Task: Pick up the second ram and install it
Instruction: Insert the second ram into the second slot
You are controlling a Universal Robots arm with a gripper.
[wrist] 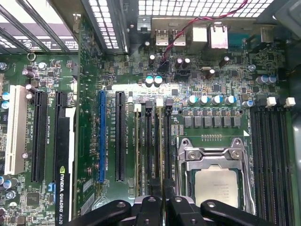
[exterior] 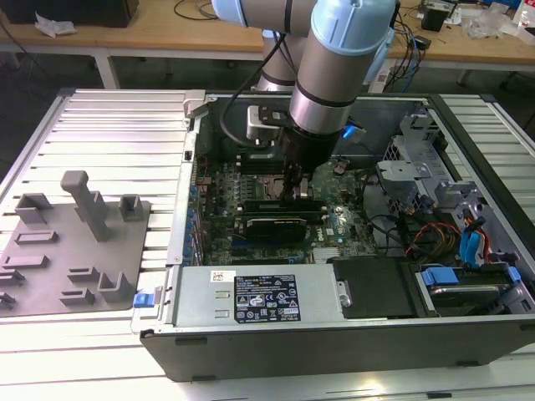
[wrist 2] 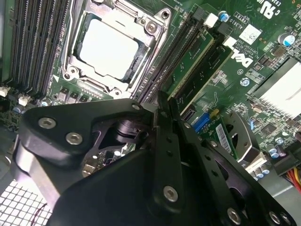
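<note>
1. While my gripper (wrist: 163, 205) hangs low inside the open computer case (exterior: 276, 334), its jaws are drawn narrow, almost together. They appear to pinch the second ram (wrist: 166, 157), a slim dark strip seen edge-on.
2. As I judge it, the stick runs straight ahead of my fingertips (wrist 2: 162, 101) along a black memory socket (wrist: 149, 150). I cannot tell whether it is already seated.
3. To one side of my gripper lies the processor socket (wrist: 214, 181); to the other, the long expansion slots (wrist: 102, 136).
4. A green module (wrist 2: 197, 61) stands in a socket just beside my fingertips in the second wrist view. I cannot tell whether it is the same stick.
5. For a good insertion, I should keep the stick upright and parallel to its socket. I should also press evenly along its length and avoid tilting toward the neighbouring sockets.
6. The white end clips (wrist: 159, 101) must be free to close.
</note>
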